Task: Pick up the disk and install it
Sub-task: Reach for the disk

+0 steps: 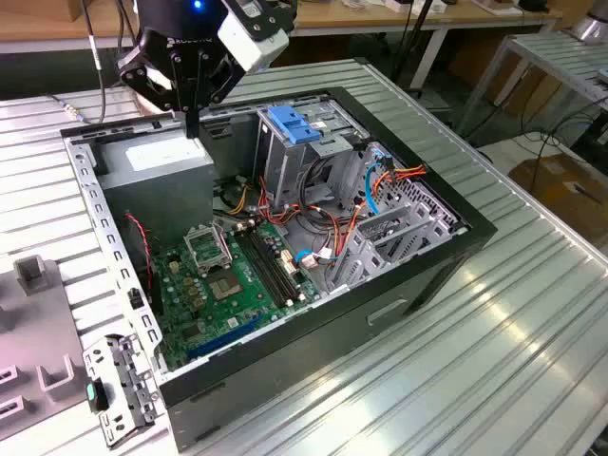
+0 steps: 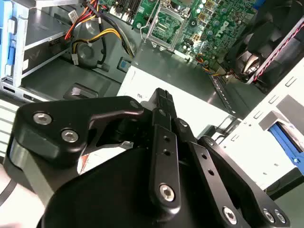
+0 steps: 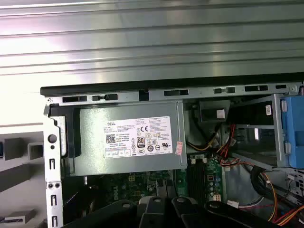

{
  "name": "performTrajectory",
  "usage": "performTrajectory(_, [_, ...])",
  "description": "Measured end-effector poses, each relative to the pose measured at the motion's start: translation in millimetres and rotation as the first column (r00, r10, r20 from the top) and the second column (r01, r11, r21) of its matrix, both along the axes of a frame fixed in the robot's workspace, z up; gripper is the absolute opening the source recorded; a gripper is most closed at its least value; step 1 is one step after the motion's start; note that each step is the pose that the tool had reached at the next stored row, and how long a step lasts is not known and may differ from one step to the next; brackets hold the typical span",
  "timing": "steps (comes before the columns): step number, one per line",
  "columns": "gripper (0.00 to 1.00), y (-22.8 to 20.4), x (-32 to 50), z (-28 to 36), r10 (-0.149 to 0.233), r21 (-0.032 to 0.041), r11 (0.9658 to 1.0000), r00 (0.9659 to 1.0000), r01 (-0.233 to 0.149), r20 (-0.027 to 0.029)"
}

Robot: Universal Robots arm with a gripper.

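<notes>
Gripper fingers, pressed together on nothing, hang above the grey power supply inside the open computer case. In the second wrist view a blue-edged part sits beyond the case wall. Whether it is the disk, or how it points, I cannot tell.

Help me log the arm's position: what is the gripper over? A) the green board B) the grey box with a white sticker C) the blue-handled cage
B: in the exterior view the gripper points down just above the grey box, at its white sticker.
</notes>
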State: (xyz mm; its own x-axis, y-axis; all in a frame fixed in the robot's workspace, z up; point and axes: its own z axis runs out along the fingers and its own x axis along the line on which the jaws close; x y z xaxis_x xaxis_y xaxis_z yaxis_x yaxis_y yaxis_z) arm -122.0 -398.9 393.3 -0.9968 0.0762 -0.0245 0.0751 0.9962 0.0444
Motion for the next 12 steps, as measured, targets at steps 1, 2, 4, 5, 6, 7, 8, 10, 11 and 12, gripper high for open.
performTrajectory(1, [0.11,0.0,0.0,0.0,0.0,0.0,1.0,1.0,0.0,0.0])
performTrajectory(2, [0.11,0.0,0.0,0.0,0.0,-0.0001,1.0,1.0,0.0,0.0])
performTrajectory(4, [0.11,0.0,0.0,0.0,0.0,-0.0001,1.0,1.0,0.0,0.0])
performTrajectory(5, [0.11,0.0,0.0,0.0,0.0,-0.0001,1.0,1.0,0.0,0.0])
performTrajectory(6, [0.11,0.0,-0.4,0.0,0.0,0.0,1.0,1.0,0.0,0.0])
performTrajectory(7, [0.11,0.0,-0.8,0.0,0.0,-0.0001,1.0,1.0,0.0,0.0])
performTrajectory(8, [0.11,0.0,-1.1,0.0,0.0,-0.0001,1.0,1.0,0.0,-0.0001])
performTrajectory(10, [0.11,0.0,-2.0,0.0,0.0,0.0,1.0,1.0,0.0,0.0])
performTrajectory(11, [0.11,0.0,-2.3,0.0,0.0,0.0,1.0,1.0,0.0,0.0])
performTrajectory(12, [0.11,0.0,-2.8,0.0,0.0,-0.0001,1.0,1.0,0.0,0.0])
